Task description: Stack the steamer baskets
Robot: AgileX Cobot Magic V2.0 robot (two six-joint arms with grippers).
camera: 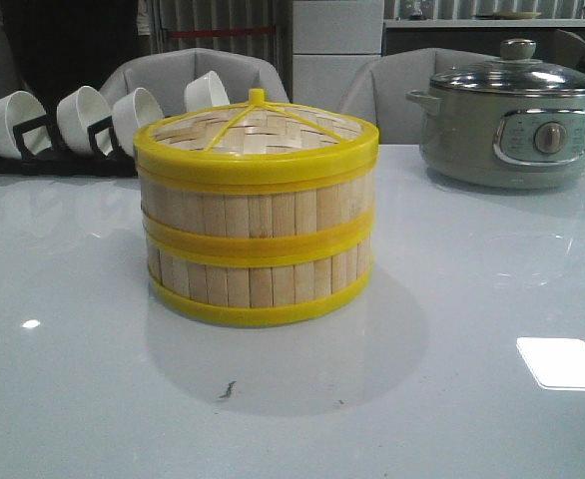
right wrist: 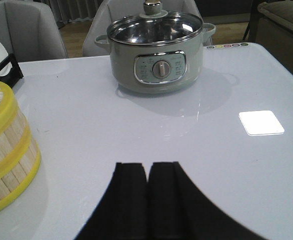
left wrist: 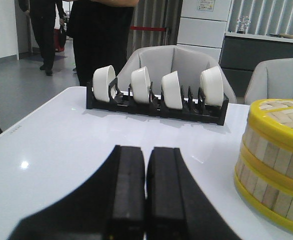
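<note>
The glossy white counter (camera: 472, 299) carries a lidded stack of two round bamboo-slat steamer baskets (camera: 258, 239) with yellow rims, a black rack of white bowls (camera: 63, 130) behind, and a grey-green electric pot (camera: 512, 125) with glass lid.

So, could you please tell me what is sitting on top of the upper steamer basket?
A flat woven bamboo lid with a yellow rim and knob covers the upper steamer basket, which rests on the lower one. The lid hides whatever is inside.
</note>
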